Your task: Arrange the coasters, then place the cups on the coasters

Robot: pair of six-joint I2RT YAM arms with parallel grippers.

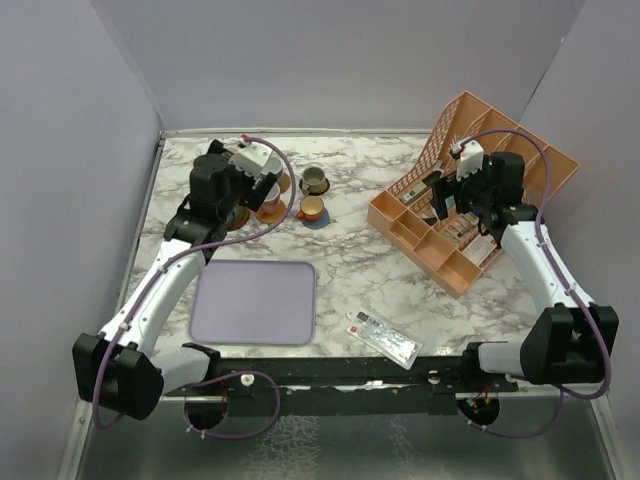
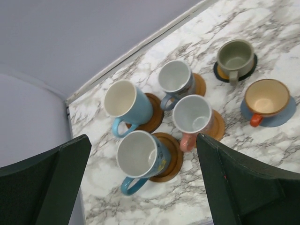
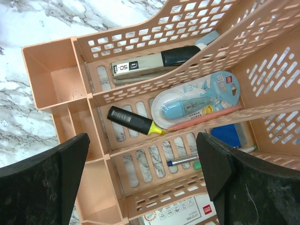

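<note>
Left gripper (image 2: pixel 142 150) wide open, empty, above six cups (image 2: pixel 192 115), each standing on coaster (image 2: pixel 174 161) on bench (image 2: pixel 267 18). Right gripper (image 3: pixel 143 140) wide open, empty, over orange organiser (image 3: pixel 56 70).

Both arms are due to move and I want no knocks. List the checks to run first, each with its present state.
1. Left hand open, holding nothing: ok.
2. Right hand open and empty above the orange organiser: ok.
3. All six cups upright: ok.
4. Each cup resting on its own coaster: ok.
5. Gap between the pale cup and the grey-white cup: cannot tell, they stand very close.
</note>
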